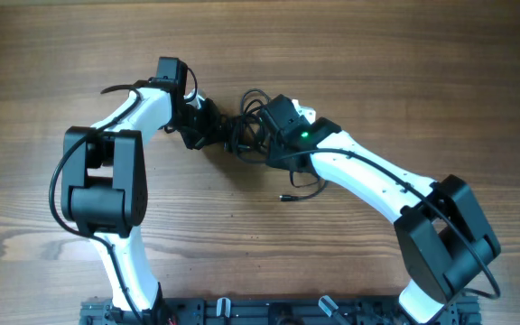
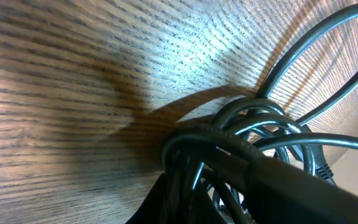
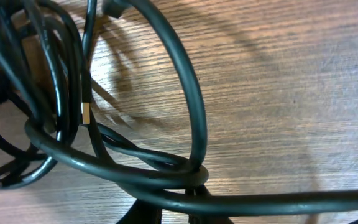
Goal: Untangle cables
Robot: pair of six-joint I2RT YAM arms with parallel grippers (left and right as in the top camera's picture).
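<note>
— Two questions for you. First, what is gripped?

— My left fingers (image 1: 208, 125) are pinched all the way together on the cables (image 1: 239, 135). In the left wrist view the black strands crowd over the dark finger at the bottom edge, and loops fan out up and to the right.

— And the other side?

— My right fingers (image 1: 258, 135) are pushed into the same bundle from the opposite direction. In the right wrist view a thick strand runs across just above the finger and meets another where they twist together. That pair stands slightly open, but I cannot tell whether it has a strand.

— Second question: where does the bundle sit?

— Near the middle of the wooden surface (image 1: 404, 81), bunched tight between the two pairs of fingers, with one loop (image 1: 258, 94) poking out on the far side. One strand trails out under my right arm (image 1: 368, 176) toward the arm bases. It ends in a small plug (image 1: 286, 196) lying flat on the wood, apart from the knot.
</note>
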